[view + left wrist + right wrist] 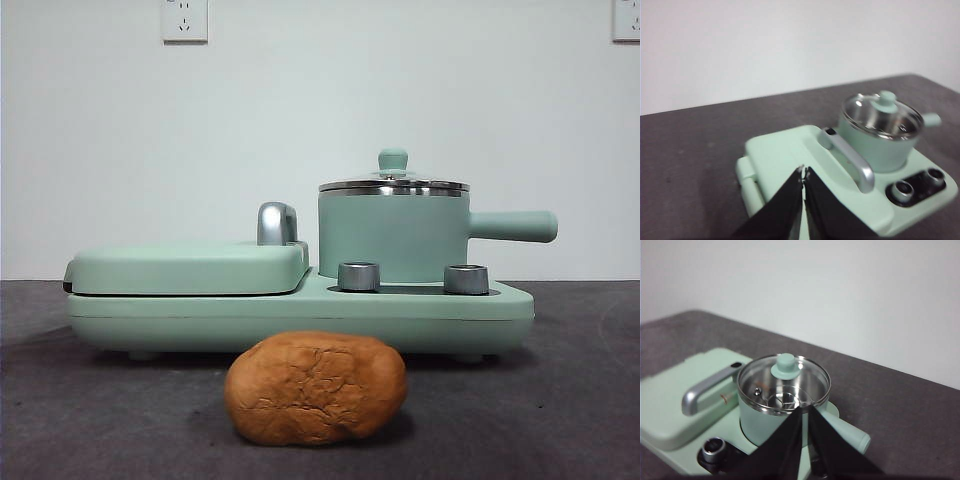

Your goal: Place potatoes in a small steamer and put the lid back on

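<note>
The large oval orange-brown potato with its cracked, rough skin (315, 388) lay on the dark grey table (560, 400), just in front of the flat mint-green cooker base (300, 318) and well below the pot, with its long axis running side to side across the front view. The small mint-green cylindrical steamer pot with a steel rim (393, 238) stood on the base behind two chrome dials (359, 276), its straight green side handle (512, 226) pointing away from the flat mint-green lidded griddle (185, 268) beside it. The round clear glass lid with a steel rim and small mint-green knob (393, 160) sat on the pot, so it seemed the lid had to come off before the potato could go in. The left claw (803, 170) hung over the griddle side with its jaws pressed together, holding nothing. The right claw (805, 411) hung high up and well clear of the steamer, also pressed together and empty, with the lid knob (786, 365) directly ahead of its tips. By my reading the right arm was the nearer one to the knob, while the potato showed in neither wrist view, so I could not tell which claw lay closer to it
</note>
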Tool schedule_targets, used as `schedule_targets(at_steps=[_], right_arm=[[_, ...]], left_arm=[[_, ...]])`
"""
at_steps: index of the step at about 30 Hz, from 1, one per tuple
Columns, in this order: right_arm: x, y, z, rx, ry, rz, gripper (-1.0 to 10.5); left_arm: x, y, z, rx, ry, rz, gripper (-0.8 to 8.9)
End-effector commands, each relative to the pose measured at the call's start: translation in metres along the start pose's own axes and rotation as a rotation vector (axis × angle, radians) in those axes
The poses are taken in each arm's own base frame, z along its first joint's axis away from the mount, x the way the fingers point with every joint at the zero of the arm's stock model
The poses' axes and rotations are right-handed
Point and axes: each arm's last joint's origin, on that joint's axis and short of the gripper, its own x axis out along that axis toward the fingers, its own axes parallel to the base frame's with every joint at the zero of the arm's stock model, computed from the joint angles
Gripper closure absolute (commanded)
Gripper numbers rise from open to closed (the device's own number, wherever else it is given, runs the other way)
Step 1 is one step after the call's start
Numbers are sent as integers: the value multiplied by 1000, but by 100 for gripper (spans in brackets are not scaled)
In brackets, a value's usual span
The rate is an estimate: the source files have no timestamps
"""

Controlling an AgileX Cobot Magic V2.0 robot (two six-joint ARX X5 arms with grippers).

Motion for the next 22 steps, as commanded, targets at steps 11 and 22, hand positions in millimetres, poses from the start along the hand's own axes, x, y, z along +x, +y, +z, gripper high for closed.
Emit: schedule_targets(at_steps=[11,22], right_arm=[[41,-2,0,-139,143,128,930],[43,4,-4,-192,202,87,661]], left_arm=[[43,-12,22,263,52,-207,807],[50,-20,22,377,42,-265,562]])
